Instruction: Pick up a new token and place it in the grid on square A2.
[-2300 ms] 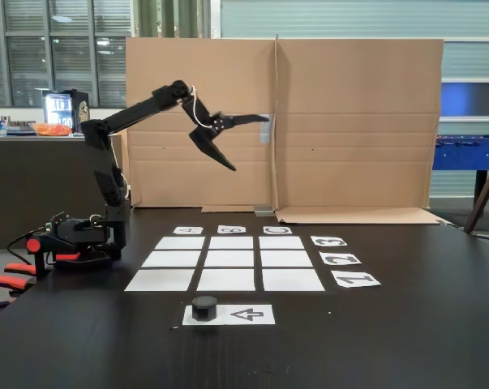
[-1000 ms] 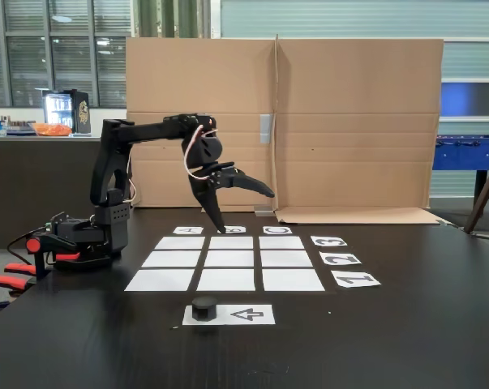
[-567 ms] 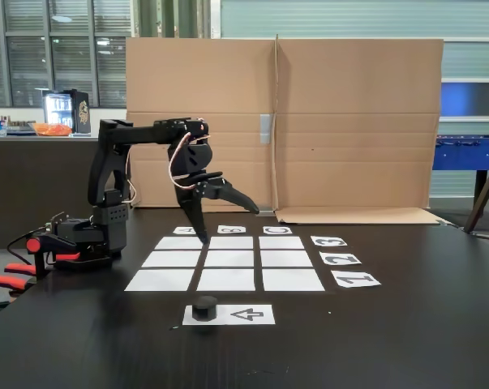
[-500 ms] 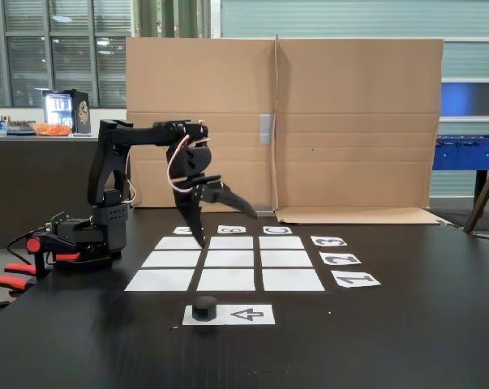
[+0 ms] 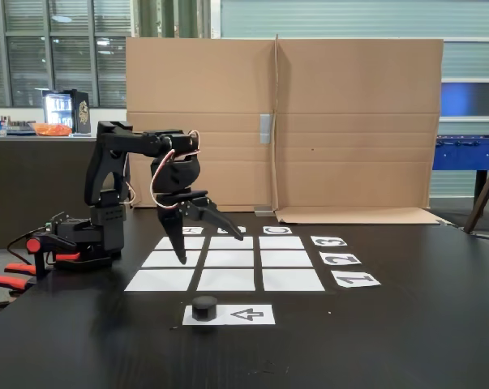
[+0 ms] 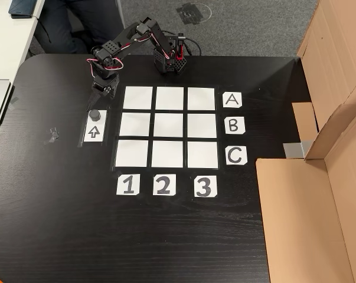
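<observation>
Upright, flat face up, the token (image 5: 203, 307) (image 6: 94, 114) is sitting on the arrow sheet (image 5: 248, 314) beside the grid (image 6: 167, 127), untouched. Above the grid's near edge the gripper (image 5: 210, 248) is hanging, fingers spread apart, with square A2 (image 6: 169, 98) bare.

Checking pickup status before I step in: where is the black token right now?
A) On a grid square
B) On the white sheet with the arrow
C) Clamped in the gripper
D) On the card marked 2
B: the token sits on the arrow sheet just outside the grid, while the gripper hangs open above the table, apart from it.
</observation>
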You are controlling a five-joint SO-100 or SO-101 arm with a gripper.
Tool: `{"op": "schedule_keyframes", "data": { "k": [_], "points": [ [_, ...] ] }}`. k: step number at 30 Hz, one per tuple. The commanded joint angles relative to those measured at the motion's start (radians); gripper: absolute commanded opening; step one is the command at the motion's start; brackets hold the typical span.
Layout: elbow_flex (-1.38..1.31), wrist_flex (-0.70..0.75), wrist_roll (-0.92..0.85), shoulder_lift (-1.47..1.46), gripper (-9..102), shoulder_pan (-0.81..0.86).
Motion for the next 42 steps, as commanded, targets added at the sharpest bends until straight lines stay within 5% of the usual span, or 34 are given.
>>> {"op": "schedule_keyframes", "data": {
  "k": [1, 33, 42],
  "points": [
    [-0.035, -0.002, -0.011, 0.000, 66, 0.021],
    [-0.387, 0.015, -0.029, -0.310, 65, 0.098],
    [-0.580, 0.124, -0.043, -0.457, 64, 0.097]
  ]
}}
